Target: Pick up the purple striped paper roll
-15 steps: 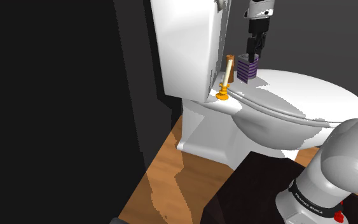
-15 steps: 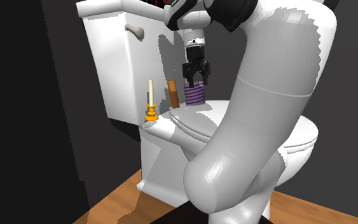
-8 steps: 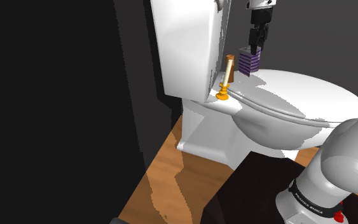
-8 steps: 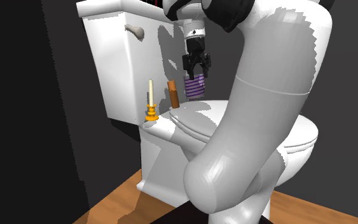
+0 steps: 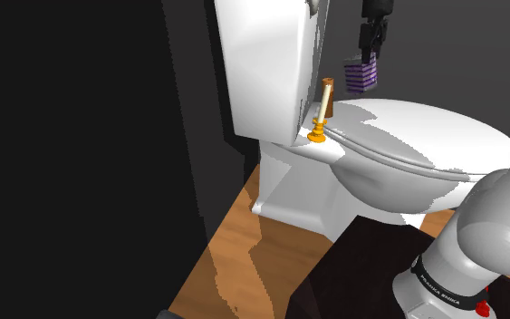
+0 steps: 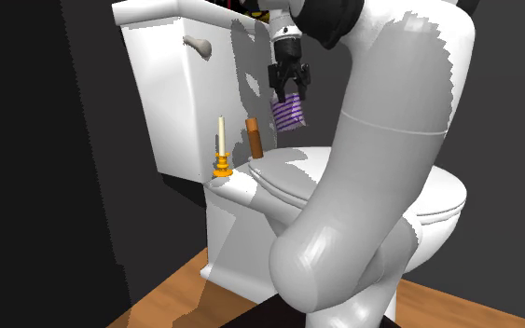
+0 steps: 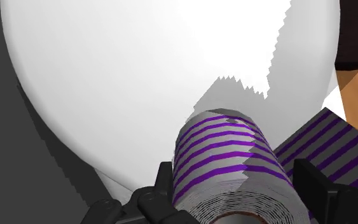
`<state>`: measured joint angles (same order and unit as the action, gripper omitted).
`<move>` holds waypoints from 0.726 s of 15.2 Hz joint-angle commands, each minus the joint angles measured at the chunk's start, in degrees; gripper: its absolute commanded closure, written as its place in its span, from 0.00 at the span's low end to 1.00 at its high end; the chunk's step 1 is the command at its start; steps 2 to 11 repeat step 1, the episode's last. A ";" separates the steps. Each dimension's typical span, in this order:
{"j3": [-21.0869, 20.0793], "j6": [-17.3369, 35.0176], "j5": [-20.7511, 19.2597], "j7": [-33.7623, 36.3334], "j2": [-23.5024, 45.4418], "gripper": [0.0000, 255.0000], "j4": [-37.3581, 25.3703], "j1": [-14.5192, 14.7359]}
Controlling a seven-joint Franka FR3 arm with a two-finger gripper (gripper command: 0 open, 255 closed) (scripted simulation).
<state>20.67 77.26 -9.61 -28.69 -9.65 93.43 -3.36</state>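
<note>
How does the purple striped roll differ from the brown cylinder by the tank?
The grey purple-striped paper roll hangs clasped in the black hand, off the white toilet; the plain brown cylinder stands on it. The roll is thicker, the cylinder slimmer. Both are cylindrical.

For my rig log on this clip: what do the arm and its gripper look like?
The arm is glossy white, built of thick rounded tubular links with dark joints. A dark band low on it carries small pale lettering, with a red mark beside it. The gripper is all black, with two blocky fingers.
</note>
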 commanded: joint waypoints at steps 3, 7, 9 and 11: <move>-0.06 -0.46 0.05 0.04 0.13 1.00 -0.59 0.05; -0.06 -0.46 0.05 0.04 0.13 1.00 -0.59 0.05; -0.06 -0.46 0.05 0.04 0.13 1.00 -0.59 0.05; -0.06 -0.46 0.05 0.04 0.13 1.00 -0.59 0.05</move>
